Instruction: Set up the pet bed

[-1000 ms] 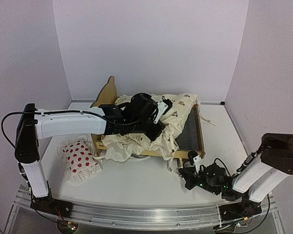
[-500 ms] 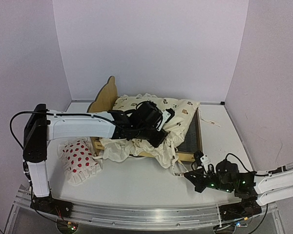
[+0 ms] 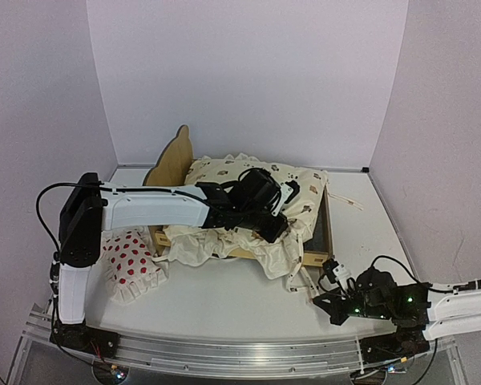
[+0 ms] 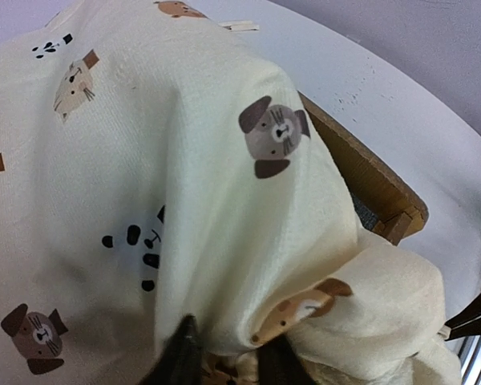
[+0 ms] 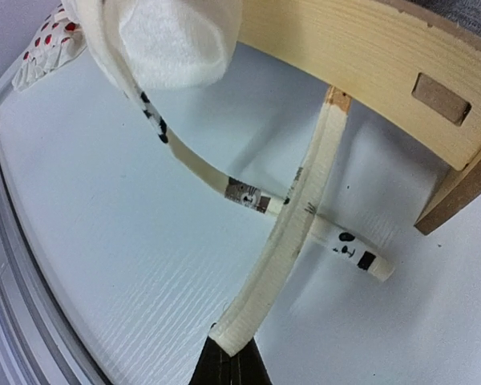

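The pet bed (image 3: 174, 156) stands at mid-table, its plywood headboard at the left and its foot corner (image 4: 377, 188) bare. The cream animal-print quilt (image 3: 248, 178) covers most of it and spills over the near rail. My left gripper (image 3: 277, 227) rests on the quilt near the foot. Its fingers (image 4: 180, 353) are a little apart, with a fold of quilt (image 4: 144, 144) bulging between them. My right gripper (image 3: 337, 281) is low on the table before the bed's foot corner (image 5: 369, 56), shut (image 5: 231, 361) on the end of a quilt tie strap (image 5: 293, 233).
A white red-dotted pillow (image 3: 132, 257) lies on the table left of the bed, also in the right wrist view's top left corner (image 5: 52, 40). A second printed tie strap (image 5: 240, 192) crosses under the held one. The metal rail (image 3: 224, 357) runs along the near edge.
The left gripper carried the quilt rightward over the bed toward its foot, and its fingers have parted slightly. The right gripper drew back toward the near right with the strap.
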Robot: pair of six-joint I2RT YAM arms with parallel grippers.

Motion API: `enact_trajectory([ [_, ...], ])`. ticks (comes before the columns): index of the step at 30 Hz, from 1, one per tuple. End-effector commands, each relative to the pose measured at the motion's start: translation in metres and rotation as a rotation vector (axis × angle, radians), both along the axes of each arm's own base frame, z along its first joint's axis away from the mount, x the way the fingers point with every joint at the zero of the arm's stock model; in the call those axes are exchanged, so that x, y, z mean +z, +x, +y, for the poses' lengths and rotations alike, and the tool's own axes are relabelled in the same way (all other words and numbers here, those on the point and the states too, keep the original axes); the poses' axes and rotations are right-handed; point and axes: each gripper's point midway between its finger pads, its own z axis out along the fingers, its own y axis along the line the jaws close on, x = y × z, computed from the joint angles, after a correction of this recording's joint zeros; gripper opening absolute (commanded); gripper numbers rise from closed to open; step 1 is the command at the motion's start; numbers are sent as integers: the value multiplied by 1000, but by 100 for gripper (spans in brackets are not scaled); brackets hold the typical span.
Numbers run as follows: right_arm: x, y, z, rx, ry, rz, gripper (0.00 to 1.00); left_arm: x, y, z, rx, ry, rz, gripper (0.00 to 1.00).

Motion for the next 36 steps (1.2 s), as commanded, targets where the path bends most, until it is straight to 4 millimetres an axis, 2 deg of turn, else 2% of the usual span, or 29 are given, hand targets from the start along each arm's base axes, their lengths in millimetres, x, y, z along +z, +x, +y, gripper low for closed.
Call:
enact_trajectory([
  [1,6,-12,12,71,29,53,0,19,1,-2,10,-43,5,41],
  [2,7,-15,16,93,37,63,0,22,-1,0,12,-43,2,52],
  [4,9,-21,22,135,52,86,0,30,-5,5,19,-42,-9,64],
  [7,12,-31,31,192,72,122,0,40,-11,17,47,-26,-26,69],
  [9,15,-36,36,227,84,141,0,45,-16,27,75,5,-43,69],
  [14,25,-47,45,292,99,160,0,32,-36,59,149,131,-51,65],
  [18,29,-56,50,336,87,180,0,20,-52,87,195,166,-16,63],
  [23,26,-71,63,405,49,239,0,9,-68,105,189,153,34,58],
  [25,22,-79,67,444,5,254,0,3,-71,108,185,153,44,56],
  [29,28,-94,86,521,-36,218,0,-8,-74,103,164,145,59,52],
  [33,31,-99,96,546,-52,192,0,-19,-72,95,144,134,51,51],
  [36,29,-99,95,542,-65,192,0,-32,-66,89,137,143,55,50],
])
